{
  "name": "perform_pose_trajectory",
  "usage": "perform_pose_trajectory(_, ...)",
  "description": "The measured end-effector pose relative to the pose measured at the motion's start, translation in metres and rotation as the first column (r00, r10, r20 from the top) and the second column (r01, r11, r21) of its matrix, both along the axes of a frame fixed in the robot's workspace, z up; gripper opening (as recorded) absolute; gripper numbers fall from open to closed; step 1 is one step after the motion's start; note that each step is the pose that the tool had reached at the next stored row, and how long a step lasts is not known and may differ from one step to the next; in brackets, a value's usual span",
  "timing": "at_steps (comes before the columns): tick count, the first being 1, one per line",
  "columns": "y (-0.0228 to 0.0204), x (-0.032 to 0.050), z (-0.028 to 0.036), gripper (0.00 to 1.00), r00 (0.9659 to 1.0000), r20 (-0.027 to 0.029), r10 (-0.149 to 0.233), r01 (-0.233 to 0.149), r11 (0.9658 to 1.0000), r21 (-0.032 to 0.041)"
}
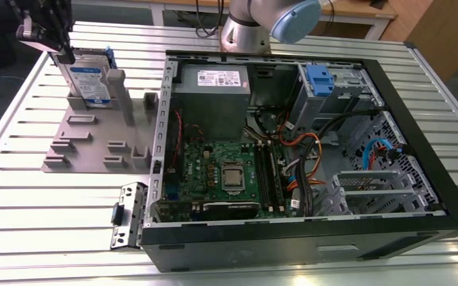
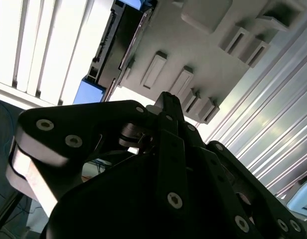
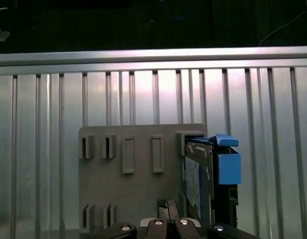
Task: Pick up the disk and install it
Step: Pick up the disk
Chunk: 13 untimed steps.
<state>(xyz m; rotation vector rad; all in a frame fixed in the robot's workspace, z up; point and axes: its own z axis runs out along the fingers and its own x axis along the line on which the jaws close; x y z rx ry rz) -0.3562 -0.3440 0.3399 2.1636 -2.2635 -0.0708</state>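
Your gripper [image 2: 166,99] has its jaws drawn together to a single tip, with nothing between them; the black linkages spread away from that tip on either side in the second wrist view. In the exterior view the gripper hangs at the far corner on the exterior view's left, its tip close by the upper corner of the disk [image 1: 86,83]; you cannot tell from here whether they touch. The disk stands upright on its edge in a slot of the grey holder plate [image 1: 86,149], label facing the camera, blue rails along its sides; in the first wrist view you see it edge-on, set to one side of the gripper's tip rather than under it. The plate carries several other raised slots, and it lies flat on the slatted aluminium table [image 1: 22,190]. Just beside the plate, toward the exterior view's right, lies the open computer case [image 1: 432,202]; inside it you see the grey power supply [image 1: 213,101], the green motherboard [image 1: 213,164] and a blue bracket [image 1: 318,77] on the metal drive cage. The arm's base [image 1: 245,27] stands behind the case.
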Motion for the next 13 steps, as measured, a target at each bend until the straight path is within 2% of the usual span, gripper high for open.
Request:
perform_pose_trajectory(7,0.0,0.0,0.0,0.1,0.9992,0.0001,0.039,-0.039,0.9992,0.0)
perform_pose_trajectory(13,0.0,0.0,0.0,0.1,0.9973,0.0,0.074,-0.074,0.9973,-0.0001)
